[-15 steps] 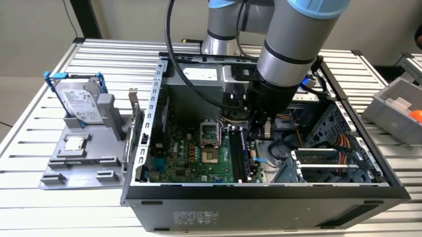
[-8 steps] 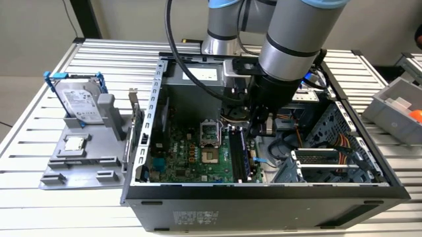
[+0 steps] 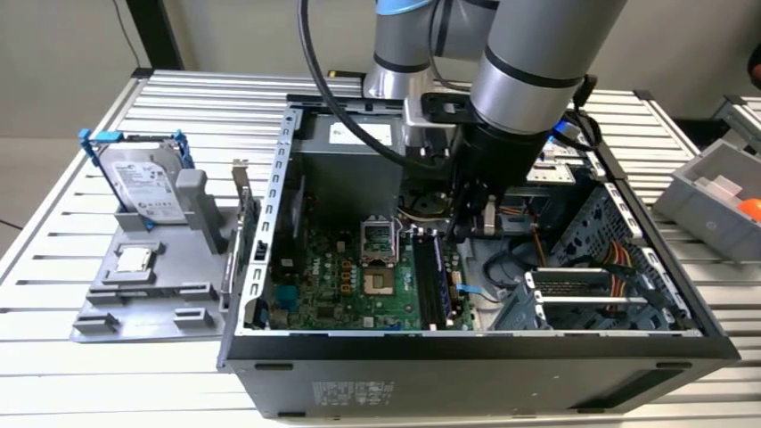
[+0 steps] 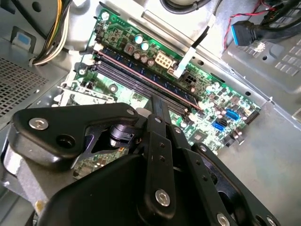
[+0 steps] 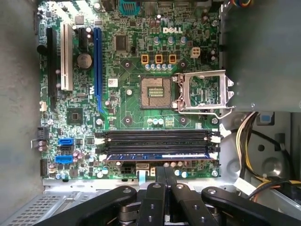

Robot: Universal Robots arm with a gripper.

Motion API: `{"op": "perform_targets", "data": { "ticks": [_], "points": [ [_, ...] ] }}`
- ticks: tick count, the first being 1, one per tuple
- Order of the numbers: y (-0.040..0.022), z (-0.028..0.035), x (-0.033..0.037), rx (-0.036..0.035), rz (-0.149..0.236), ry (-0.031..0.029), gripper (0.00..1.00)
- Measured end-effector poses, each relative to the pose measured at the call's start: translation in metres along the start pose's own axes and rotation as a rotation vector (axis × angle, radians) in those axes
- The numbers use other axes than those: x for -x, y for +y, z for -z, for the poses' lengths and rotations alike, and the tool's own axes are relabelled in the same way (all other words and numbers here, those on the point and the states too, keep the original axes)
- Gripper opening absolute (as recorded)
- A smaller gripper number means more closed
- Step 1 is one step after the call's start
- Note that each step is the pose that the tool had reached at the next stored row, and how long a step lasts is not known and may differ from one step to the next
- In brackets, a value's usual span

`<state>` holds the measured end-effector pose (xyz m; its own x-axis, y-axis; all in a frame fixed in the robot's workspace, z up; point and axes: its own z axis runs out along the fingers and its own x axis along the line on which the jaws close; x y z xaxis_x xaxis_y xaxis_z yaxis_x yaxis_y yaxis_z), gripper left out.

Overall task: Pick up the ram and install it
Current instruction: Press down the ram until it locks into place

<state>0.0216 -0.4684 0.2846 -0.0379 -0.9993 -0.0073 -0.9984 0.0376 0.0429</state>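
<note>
From my end the ram sits in the motherboard slot closest to the gripper, whose fingers are pinched together on nothing, right beside it. I'd guess it's light, stiff and fragile: handle it by the bare edges, not the chips. The board has white lettering.

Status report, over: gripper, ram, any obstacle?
Gripper shut, empty, just beside the memory slots. Ram sits in the slot nearest it. No obstacle seen.
</note>
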Motion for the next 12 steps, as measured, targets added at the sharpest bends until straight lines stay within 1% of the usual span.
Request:
{"op": "perform_targets", "data": {
  "ticks": [4, 12],
  "points": [
    [0.0002, 0.0044, 0.0000, 0.0000, 0.000, 0.0000, 0.00],
    [0.0002, 0.0049, 0.0000, 0.0000, 0.000, -0.0001, 0.00]
  ]
}}
